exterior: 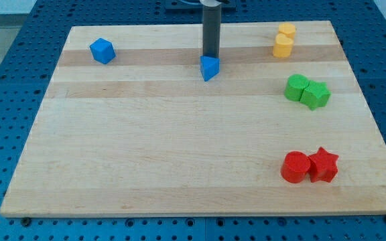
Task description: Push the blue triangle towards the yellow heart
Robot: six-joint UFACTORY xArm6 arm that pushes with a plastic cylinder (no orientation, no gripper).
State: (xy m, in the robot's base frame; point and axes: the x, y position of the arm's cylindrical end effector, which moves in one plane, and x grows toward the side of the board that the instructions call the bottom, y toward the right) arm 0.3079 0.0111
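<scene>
The blue triangle (209, 68) lies on the wooden board near the view's top, a little right of the middle. My tip (210, 56) stands right behind it, at its top edge, touching or nearly touching. Two yellow blocks sit at the view's top right: one (287, 30) above, the other (283, 46) just below it. I cannot tell which of them is the heart. Both lie well to the right of the triangle and slightly higher in the view.
A blue cube-like block (102, 51) sits at the view's top left. Two green blocks (297, 88) (315, 95) touch at the right. A red cylinder (295, 167) and a red star (324, 165) touch at the bottom right. The board's edge (200, 214) borders a blue pegboard.
</scene>
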